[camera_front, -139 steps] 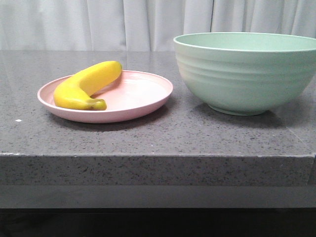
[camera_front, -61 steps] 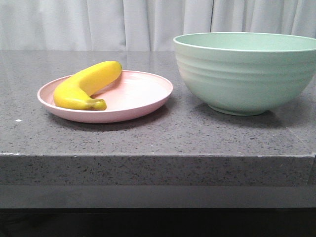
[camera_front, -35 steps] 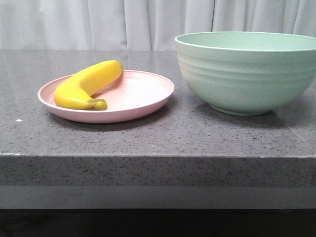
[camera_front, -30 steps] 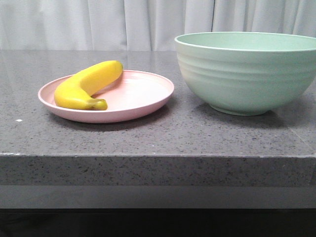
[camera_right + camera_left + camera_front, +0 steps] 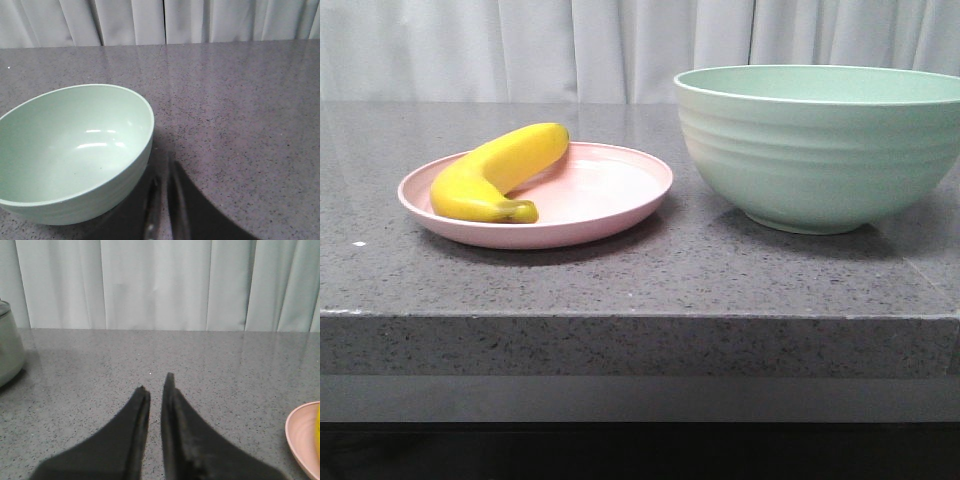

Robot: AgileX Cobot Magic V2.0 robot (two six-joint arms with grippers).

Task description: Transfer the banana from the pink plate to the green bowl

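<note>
The banana (image 5: 495, 172) lies on the left half of the pink plate (image 5: 620, 200), stem tip toward the front. The green bowl (image 5: 820, 150) stands to the plate's right, empty as seen in the right wrist view (image 5: 70, 150). No gripper shows in the front view. My left gripper (image 5: 156, 382) is shut and empty, with a thin slit between the fingers, over bare counter left of the plate's rim (image 5: 301, 437). A sliver of the banana (image 5: 318, 432) shows at that view's edge. My right gripper (image 5: 163, 171) is shut and empty, well above the counter and short of the bowl.
The grey speckled stone counter (image 5: 650, 270) has its front edge near me. A white curtain (image 5: 570, 45) hangs behind it. A grey rounded vessel (image 5: 7, 345) stands on the counter at the edge of the left wrist view.
</note>
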